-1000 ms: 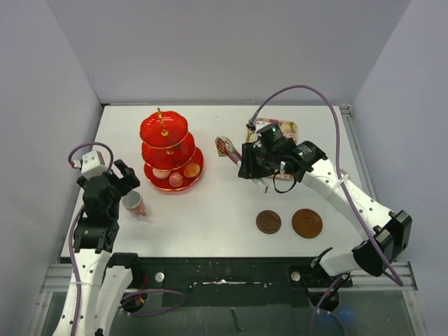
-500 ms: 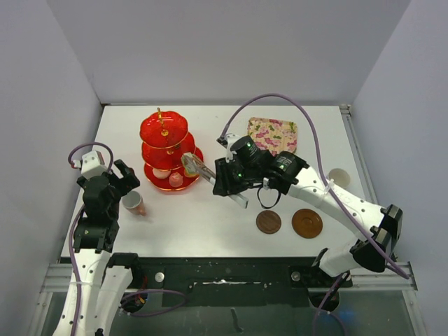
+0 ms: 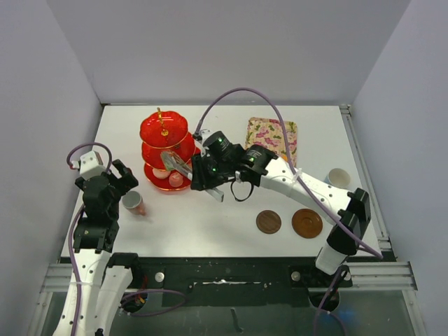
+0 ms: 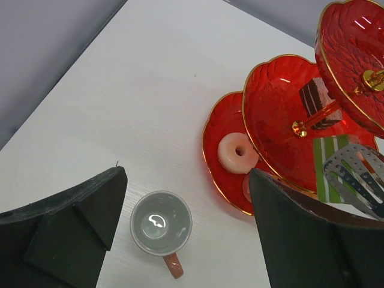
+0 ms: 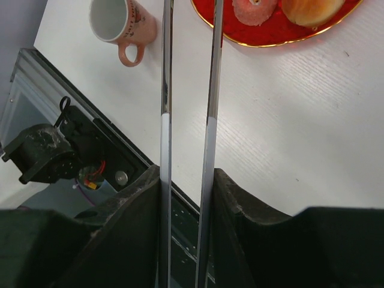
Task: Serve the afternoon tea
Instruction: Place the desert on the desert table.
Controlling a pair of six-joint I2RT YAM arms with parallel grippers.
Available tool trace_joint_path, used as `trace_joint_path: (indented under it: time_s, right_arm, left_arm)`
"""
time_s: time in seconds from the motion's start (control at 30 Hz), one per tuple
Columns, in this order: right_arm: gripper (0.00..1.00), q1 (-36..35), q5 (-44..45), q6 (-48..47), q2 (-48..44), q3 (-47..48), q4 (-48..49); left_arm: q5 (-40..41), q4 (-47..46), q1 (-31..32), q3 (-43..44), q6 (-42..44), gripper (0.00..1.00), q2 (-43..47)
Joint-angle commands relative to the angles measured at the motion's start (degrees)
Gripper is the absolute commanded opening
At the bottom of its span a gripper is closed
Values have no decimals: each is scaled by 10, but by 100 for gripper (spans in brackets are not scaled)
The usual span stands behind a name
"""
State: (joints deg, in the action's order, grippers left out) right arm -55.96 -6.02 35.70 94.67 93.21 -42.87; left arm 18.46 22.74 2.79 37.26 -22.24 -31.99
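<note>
The red three-tier stand (image 3: 168, 148) with a gold handle stands at the back left. My right gripper (image 3: 204, 175) is shut on metal tongs (image 5: 186, 114), whose tips (image 3: 175, 165) reach the stand's middle tier. In the left wrist view the tongs (image 4: 355, 173) hold a green-and-white striped cake (image 4: 329, 163) at the stand (image 4: 279, 108). A brown cake slice (image 4: 318, 99) and a pink doughnut (image 4: 238, 153) sit on the tiers. My left gripper (image 3: 122, 179) is open above the pink cup (image 4: 161, 223). The light-blue cup (image 3: 338, 177) stands at the far right. Two brown saucers (image 3: 268, 222) (image 3: 307, 223) lie near the front.
A floral tray (image 3: 271, 133) lies at the back right. In the right wrist view the pink cup (image 5: 117, 21), a pink sweet (image 5: 255, 9) and an orange bun (image 5: 309, 9) on the bottom tier show at the top.
My right arm has swung left from the floral tray to the stand, carrying the tongs and striped cake. The left arm has not moved.
</note>
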Motion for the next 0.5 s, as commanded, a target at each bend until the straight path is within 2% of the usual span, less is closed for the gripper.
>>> trace_joint_path:
  time_s: [0.0,0.23,0.47]
  right_arm:
    - [19,-2,13,5,16,55,48]
    - [20,2,10,-5,77,119,43]
    - [20,2,43,-6,154,205,17]
  left_arm:
    - [14,-23,-3,12,-2,82,7]
    - [11,-25,-3,11,-2,82,10]
    - [11,-25,-2,11,-2,82,11]
